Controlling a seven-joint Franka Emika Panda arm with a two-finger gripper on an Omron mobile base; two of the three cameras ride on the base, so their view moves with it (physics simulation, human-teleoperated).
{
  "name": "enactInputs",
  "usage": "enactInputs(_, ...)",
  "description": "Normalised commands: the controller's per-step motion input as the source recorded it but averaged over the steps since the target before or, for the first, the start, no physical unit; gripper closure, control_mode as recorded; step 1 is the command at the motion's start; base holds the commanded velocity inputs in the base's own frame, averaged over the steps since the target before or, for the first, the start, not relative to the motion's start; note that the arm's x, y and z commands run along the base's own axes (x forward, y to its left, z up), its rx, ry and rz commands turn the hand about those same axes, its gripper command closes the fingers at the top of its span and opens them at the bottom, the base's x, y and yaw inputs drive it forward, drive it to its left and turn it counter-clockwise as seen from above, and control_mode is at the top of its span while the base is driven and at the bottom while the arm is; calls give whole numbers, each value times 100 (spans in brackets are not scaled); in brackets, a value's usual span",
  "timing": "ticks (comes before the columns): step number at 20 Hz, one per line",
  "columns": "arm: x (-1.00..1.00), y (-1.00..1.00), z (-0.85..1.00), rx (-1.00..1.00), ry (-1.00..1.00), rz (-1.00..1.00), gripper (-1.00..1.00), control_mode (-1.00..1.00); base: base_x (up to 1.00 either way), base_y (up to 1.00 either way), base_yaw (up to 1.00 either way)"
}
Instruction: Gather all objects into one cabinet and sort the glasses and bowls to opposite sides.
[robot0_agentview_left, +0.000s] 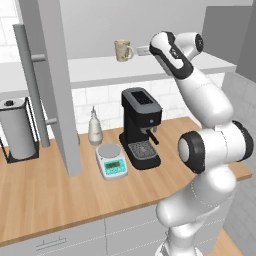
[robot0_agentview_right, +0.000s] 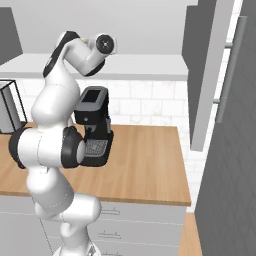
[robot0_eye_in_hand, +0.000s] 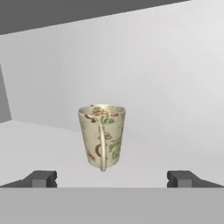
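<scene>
Grey walls and a pale shelf (robot0_agentview_left: 100, 70) form the inside of the open cabinet (robot0_eye_in_hand: 175, 65) into which the arm is raised. In the hand view the gripper (robot0_eye_in_hand: 112, 178) is held level with its fingertips (robot0_eye_in_hand: 41, 178) set wide apart and nothing between them. The mug (robot0_eye_in_hand: 102, 135) stands upright on the shelf ahead, at about 12 o'clock from the gripper and slightly toward 11, with its handle turned straight at the camera. A gap is seen between the tips and the mug, so no contact is made yet.

In the left base view the mug (robot0_agentview_left: 123, 50) is seen on the shelf at 9 o'clock from the wrist, near it. The door (robot0_agentview_left: 52, 85) stands swung open at the left, with its bar handle (robot0_agentview_left: 31, 85) on the outer face. Below the shelf, on the counter (robot0_agentview_left: 45, 195), a coffee machine (robot0_agentview_left: 141, 127), a scale (robot0_agentview_left: 111, 161), a soap bottle (robot0_agentview_left: 95, 127) and a paper-towel roll (robot0_agentview_left: 19, 131) are seen.

The task is judged to be at an early stage. The door is open and the mug is being approached, probably for a grasp, though whether it is to be moved along this shelf or taken to another cabinet cannot be told. No tumblers and no bowl are visible on this shelf or on the counter, so the gathering and the sorting to opposite sides are judged to be left to do.
</scene>
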Motion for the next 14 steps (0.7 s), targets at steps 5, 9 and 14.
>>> enactInputs(5, 19, 11, -1, 0, 0, 0, -100, -100, 0, 0, 0)
enactInputs(9, 17, 31, 0, 0, 0, 0, -100, -100, 0, 0, 0)
enactInputs(14, 25, 12, 0, 0, 0, 0, -100, -100, 0, 0, 0)
